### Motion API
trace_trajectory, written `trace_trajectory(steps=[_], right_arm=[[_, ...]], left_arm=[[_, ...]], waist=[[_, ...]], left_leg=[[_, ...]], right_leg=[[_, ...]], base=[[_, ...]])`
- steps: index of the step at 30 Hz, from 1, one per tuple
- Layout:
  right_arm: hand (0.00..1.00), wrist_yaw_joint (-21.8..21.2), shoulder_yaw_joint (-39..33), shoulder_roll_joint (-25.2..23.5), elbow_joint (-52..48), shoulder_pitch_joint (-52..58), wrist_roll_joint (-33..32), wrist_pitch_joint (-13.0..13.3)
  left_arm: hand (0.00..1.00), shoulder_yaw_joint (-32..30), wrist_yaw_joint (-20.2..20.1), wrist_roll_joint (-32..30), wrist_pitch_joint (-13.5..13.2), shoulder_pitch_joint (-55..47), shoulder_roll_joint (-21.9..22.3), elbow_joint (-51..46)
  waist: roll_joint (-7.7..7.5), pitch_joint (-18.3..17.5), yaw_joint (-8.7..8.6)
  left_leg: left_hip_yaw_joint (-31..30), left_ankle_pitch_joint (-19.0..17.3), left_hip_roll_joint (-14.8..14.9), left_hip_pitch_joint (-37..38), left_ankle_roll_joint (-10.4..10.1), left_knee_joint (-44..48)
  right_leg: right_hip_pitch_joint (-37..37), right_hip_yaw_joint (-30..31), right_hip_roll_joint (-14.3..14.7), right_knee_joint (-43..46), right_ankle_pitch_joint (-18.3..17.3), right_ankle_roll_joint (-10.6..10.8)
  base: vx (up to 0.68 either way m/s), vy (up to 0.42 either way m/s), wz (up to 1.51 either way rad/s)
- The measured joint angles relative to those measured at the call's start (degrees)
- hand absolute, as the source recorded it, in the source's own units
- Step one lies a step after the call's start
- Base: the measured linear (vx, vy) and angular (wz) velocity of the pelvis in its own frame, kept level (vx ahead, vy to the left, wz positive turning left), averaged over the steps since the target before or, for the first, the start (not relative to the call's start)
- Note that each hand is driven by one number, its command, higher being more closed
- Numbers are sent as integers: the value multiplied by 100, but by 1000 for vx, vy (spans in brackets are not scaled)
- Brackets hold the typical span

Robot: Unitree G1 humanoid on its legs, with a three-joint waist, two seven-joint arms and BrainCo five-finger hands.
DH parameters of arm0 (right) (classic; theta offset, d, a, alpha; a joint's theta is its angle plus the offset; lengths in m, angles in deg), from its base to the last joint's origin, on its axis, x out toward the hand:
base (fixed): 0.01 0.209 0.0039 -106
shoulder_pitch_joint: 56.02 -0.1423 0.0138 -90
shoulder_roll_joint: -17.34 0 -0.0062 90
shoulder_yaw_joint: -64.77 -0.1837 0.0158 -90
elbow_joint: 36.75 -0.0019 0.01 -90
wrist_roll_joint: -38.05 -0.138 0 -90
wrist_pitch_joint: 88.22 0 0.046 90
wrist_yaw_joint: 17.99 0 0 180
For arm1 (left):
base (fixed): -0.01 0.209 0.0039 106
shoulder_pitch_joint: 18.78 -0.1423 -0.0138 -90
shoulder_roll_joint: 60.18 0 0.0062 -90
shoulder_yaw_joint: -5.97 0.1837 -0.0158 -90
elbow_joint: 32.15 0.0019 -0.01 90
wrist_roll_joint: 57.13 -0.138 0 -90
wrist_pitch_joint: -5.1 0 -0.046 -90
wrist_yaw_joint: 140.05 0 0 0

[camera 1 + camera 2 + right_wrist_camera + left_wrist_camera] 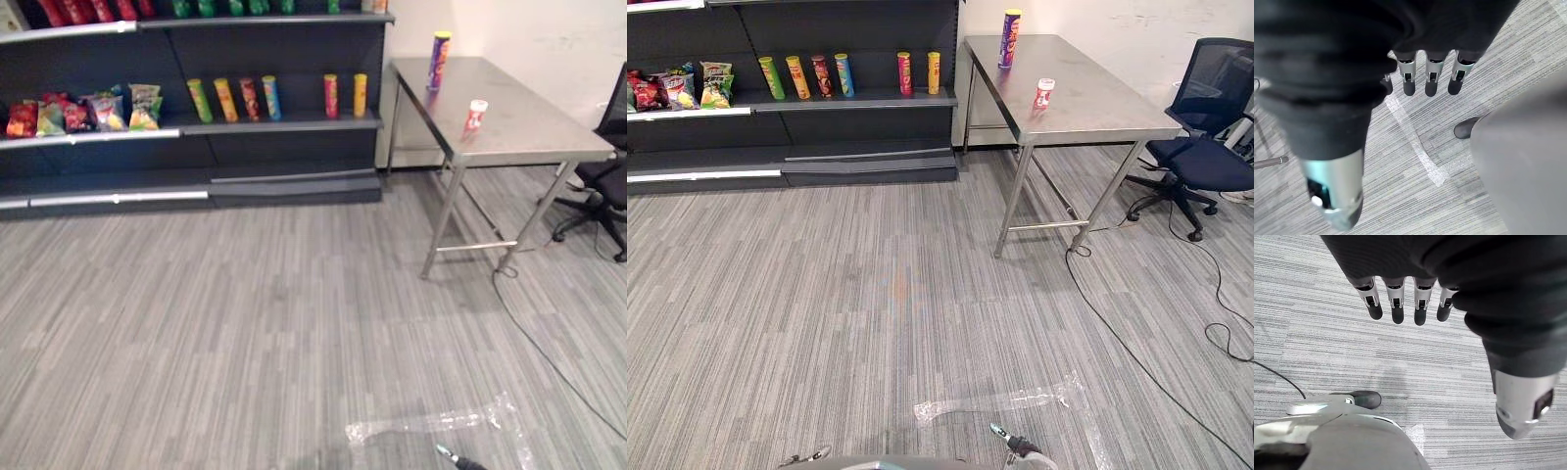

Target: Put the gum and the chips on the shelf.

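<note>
Chips can (pixel 440 59) is purple, gum tub (pixel 475 115) red-white; left hand (pixel 1396 307), right hand (pixel 1431 81) slack, empty.

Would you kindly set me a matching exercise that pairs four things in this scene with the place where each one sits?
Things:
1. purple chips can
2. gum bottle
3. snack bags
4. office chair

Places:
A. on the shelf, left part
B. on the floor, right of the table
C. on the table, far end by the wall
D. on the table, in its nearer half

Pairs: 1-C, 2-D, 3-A, 4-B
</note>
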Motion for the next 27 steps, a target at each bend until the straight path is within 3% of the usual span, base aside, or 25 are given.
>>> trace_trajectory(steps=[27], right_arm=[[0, 4, 3, 1, 0, 27, -6, 43]], left_arm=[[0, 436, -3, -4, -59, -8, -99, 4]], waist=[[-26, 14, -13]], left_leg=[[-22, 0, -3, 38, 0, 26]], right_leg=[[59, -28, -7, 2, -1, 1]], base=[[0, 0, 0]])
